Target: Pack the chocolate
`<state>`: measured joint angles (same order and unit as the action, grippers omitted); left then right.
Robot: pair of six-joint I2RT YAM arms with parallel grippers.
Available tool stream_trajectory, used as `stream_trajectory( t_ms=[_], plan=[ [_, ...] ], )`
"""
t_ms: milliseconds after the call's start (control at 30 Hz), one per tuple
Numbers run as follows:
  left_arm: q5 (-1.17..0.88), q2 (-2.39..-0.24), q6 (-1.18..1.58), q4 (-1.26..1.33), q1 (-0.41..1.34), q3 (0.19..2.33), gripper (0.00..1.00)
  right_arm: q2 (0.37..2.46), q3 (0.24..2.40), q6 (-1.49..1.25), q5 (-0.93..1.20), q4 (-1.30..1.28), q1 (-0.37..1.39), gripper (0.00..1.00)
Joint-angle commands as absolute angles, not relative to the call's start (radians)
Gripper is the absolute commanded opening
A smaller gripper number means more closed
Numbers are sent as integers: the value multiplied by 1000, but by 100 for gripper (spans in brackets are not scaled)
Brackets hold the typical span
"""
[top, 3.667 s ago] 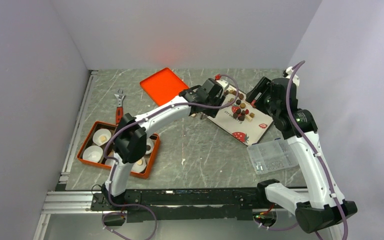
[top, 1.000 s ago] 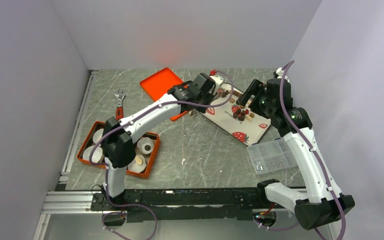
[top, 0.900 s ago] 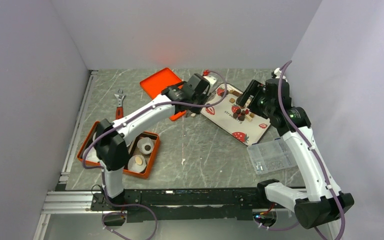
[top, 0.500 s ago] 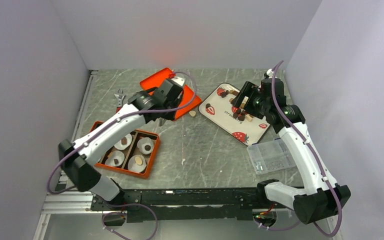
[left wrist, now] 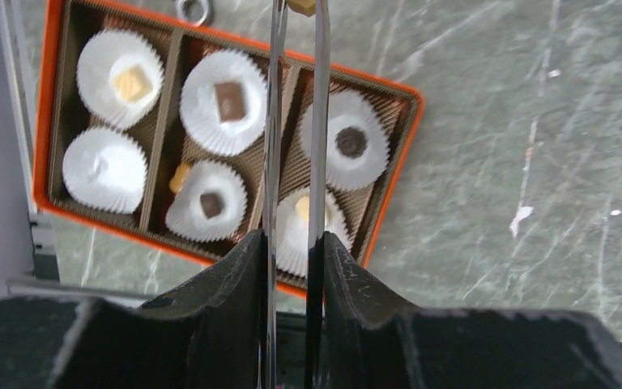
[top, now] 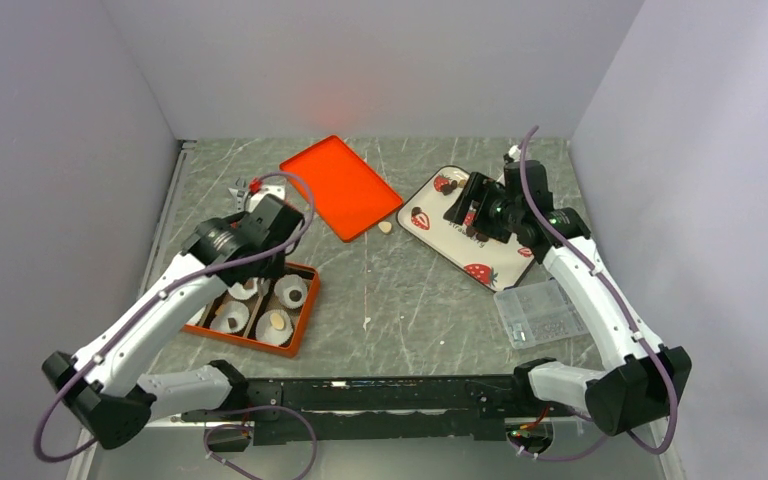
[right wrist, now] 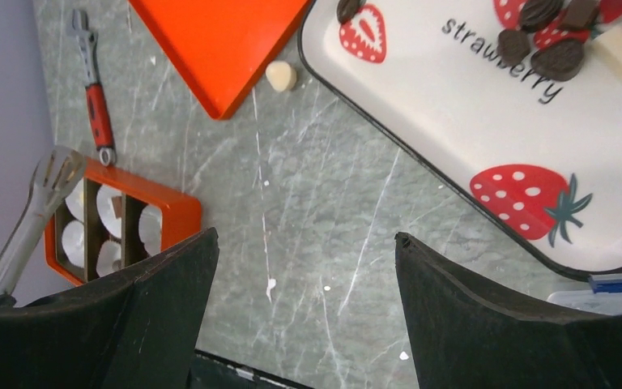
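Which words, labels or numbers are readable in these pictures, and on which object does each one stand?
"strawberry": printed in dark letters on the white tray, read in the right wrist view.
The same print in the top view: too small to read.
Orange box, orange lid, wrench, clear plastic box, tongs: no readable text.

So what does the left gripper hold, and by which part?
The left gripper squeezes metal tongs across both blades, far from the tips; the tips pinch a tan chocolate piece.
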<state>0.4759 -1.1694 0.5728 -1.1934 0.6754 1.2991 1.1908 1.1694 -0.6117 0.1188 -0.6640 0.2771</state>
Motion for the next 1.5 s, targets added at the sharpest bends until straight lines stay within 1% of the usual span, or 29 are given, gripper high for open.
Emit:
stream_trajectory(
  t_ms=[0,233,500,833,1233,1467],
  plan=[
    [523,-1072,693,-1312,635,1251,33,1188,1139,-604,163,-606,297,82],
    [556,-985,769,-1400,567,1192,34,1174,1091,-601,196,-587,327,82],
    [589,-965,771,-1440,439,1147,35,1164,1040,-604,217,-554,392,82],
    [545,-940,682,-1389,232,1073,34,1153,1000,-581,216,-531,431,82],
    [552,-935,666,-1374,149,1076,34,1156,1023,-544,147,-539,564,84],
    [578,-928,640,-1360,110,1083,35,1228,1064,-536,149,-592,630,83]
  ],
)
